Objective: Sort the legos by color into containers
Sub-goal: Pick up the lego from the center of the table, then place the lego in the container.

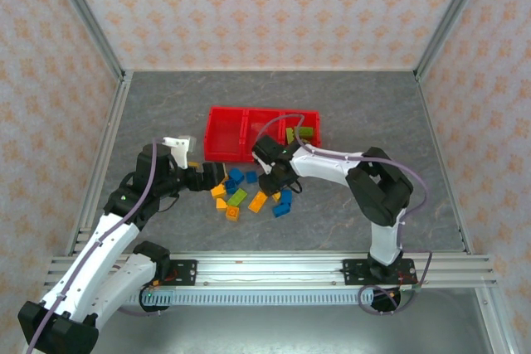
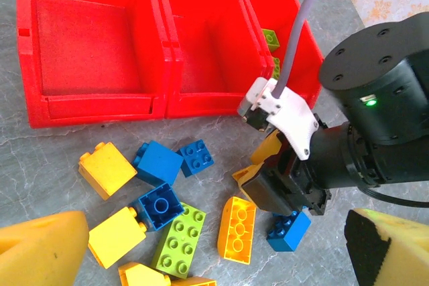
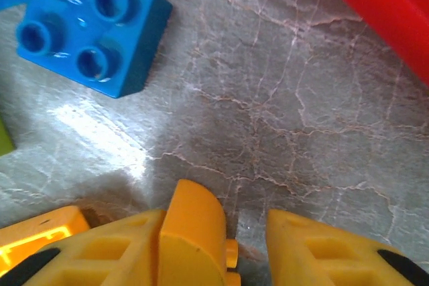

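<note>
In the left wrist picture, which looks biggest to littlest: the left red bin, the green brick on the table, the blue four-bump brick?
1. left red bin
2. green brick
3. blue four-bump brick
The green brick lies nearer the camera, yet it has more bumps, so this order seems safe.

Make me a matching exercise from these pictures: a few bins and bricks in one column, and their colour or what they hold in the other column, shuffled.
Column one:
1. left bin
2. right bin
3. upside-down brick
4. leftmost loose brick in the left wrist view

Column two:
A. blue
B. holds lime green bricks
C. yellow
D. empty

Pairs: 1-D, 2-B, 3-A, 4-C
</note>
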Available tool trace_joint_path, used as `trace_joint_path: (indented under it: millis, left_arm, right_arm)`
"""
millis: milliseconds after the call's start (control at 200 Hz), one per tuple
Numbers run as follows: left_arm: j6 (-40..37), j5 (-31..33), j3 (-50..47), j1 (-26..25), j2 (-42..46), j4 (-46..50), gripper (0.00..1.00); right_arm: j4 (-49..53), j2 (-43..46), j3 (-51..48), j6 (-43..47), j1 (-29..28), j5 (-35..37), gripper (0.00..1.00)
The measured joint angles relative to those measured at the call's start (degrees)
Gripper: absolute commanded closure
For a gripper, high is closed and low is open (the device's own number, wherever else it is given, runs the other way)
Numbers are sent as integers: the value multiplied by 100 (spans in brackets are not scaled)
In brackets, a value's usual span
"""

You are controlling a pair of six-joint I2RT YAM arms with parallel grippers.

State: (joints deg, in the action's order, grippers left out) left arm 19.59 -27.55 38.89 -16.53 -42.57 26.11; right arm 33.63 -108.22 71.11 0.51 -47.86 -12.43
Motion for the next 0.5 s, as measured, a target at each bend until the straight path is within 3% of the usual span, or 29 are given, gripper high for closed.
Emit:
trace_joint_path:
  millis: [190,501]
  left_arm:
    - [0,13,0,0,0,-2,1]
    - [0,26,0,0,2,0,1]
  right_arm:
    - [4,-59,2,-76,0,107,73]
    - [70,308,295,-354,0,426,83]
